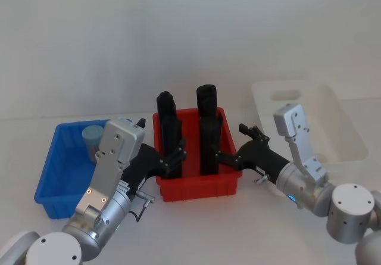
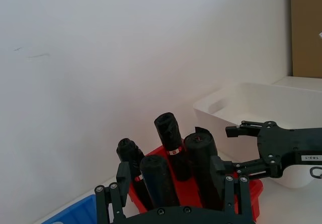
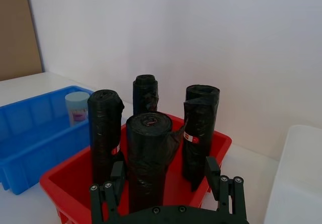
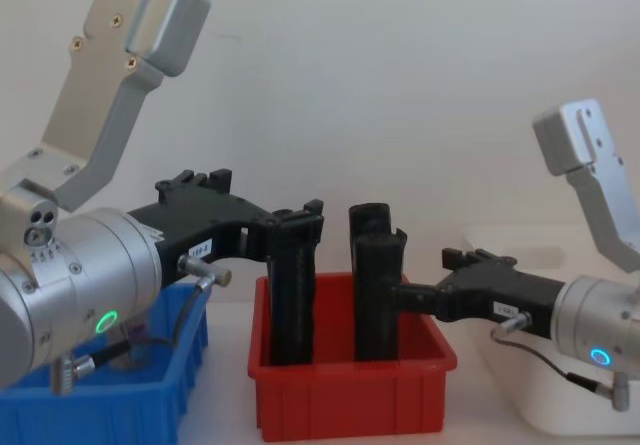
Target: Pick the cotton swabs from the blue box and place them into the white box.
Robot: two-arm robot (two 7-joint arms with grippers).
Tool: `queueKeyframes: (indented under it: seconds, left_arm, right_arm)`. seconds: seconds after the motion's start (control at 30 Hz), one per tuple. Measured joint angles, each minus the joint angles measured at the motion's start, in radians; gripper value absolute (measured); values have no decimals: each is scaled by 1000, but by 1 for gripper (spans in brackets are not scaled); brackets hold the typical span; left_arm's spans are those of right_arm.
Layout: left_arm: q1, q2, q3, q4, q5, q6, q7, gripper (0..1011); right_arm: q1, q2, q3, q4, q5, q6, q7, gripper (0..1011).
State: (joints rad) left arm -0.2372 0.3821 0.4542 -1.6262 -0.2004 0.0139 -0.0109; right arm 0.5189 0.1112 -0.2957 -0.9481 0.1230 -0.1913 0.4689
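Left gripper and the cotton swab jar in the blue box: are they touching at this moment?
Apart. The head view shows the left gripper over the red bin, while the cotton swab jar stands in the blue box.

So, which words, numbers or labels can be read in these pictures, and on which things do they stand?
White tag on the right gripper: characters are there, perhaps "183-1", too small to be sure.
White tag on the left gripper: print too small to read.
Red and white bands on the black rolls: too small to read.
Pinkish label on the cotton swabs: blurred, not readable.
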Motion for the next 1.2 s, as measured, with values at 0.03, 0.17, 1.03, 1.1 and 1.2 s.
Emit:
queueKeyframes:
  seconds: [0.03, 0.17, 1.03, 1.1, 1.2]
  left_arm:
    - [0, 0, 0, 0, 0, 0, 0, 1004]
    - [0, 0, 0, 0, 0, 0, 0, 1004]
    - [0, 0, 0, 0, 0, 0, 0, 1004]
    - [0, 0, 0, 0, 0, 0, 0, 1004]
    - [0, 0, 0, 0, 0, 0, 0, 1004]
  right_arm:
    - [22, -9, -4, 37, -3, -9, 10, 1002]
    - [71, -30, -11, 122, -9, -38, 33, 1002]
    - [358, -145, -31, 644, -12, -231, 118, 834]
    - [375, -152, -31, 675, -11, -245, 122, 783]
    - [390, -158, -32, 703, -11, -258, 124, 704]
